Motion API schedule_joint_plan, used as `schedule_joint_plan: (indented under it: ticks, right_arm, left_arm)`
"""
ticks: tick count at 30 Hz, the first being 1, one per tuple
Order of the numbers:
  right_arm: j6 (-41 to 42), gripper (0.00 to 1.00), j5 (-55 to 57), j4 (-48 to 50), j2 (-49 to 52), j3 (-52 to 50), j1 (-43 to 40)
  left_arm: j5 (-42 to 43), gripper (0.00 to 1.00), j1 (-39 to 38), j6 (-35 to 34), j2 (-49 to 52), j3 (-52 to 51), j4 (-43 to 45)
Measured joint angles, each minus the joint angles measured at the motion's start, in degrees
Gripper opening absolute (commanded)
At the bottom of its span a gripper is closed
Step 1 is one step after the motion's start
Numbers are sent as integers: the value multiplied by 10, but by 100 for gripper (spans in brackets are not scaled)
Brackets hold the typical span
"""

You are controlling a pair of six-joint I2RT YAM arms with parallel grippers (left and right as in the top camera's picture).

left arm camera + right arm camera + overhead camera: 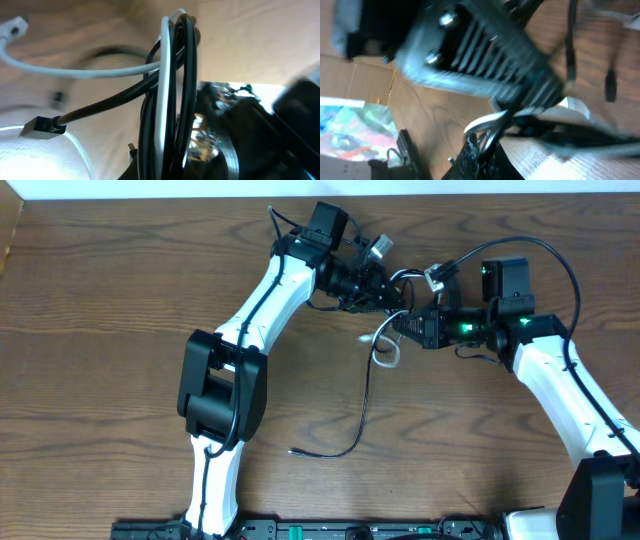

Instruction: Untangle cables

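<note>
Nearest: the black cable (362, 405) trails its free tail toward the near edge of the table (100, 330), lying loose and clear of both arms. That stretch already looks separated.

Middle: the white cable (385, 352) makes a small loop just near of the grippers, touching or crossing the black one; which, I cannot tell.

Farther: the left gripper (385, 295) and right gripper (405, 327) meet close together over the knot. The left wrist view shows black and white strands bunched in one tight loop right before the camera, with a black plug (40, 127) hanging out to the left. The right wrist view is blurred, with a white strand at the fingers. Both pairs of jaws are shut; whether either is clamped on a cord, I cannot tell.

Farthest: the left wrist camera pokes out beyond the left gripper.

Judgement: early to midway. The tail is free, but the cords are not yet parted at the bundle.
</note>
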Motion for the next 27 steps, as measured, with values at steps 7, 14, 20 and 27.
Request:
schedule_joint_plan:
  ticks: [7, 14, 20, 27]
  right_arm:
    - [60, 55, 88, -19, 0, 0, 0]
    - [106, 70, 73, 11, -11, 5, -19]
    - [154, 74, 71, 7, -76, 11, -83]
    - [187, 69, 85, -6, -94, 20, -106]
  left_arm:
    - [29, 8, 3, -2, 0, 0, 3]
    - [13, 8, 7, -9, 0, 0, 6]
    - [12, 7, 7, -23, 0, 0, 6]
    - [34, 7, 8, -42, 0, 0, 6]
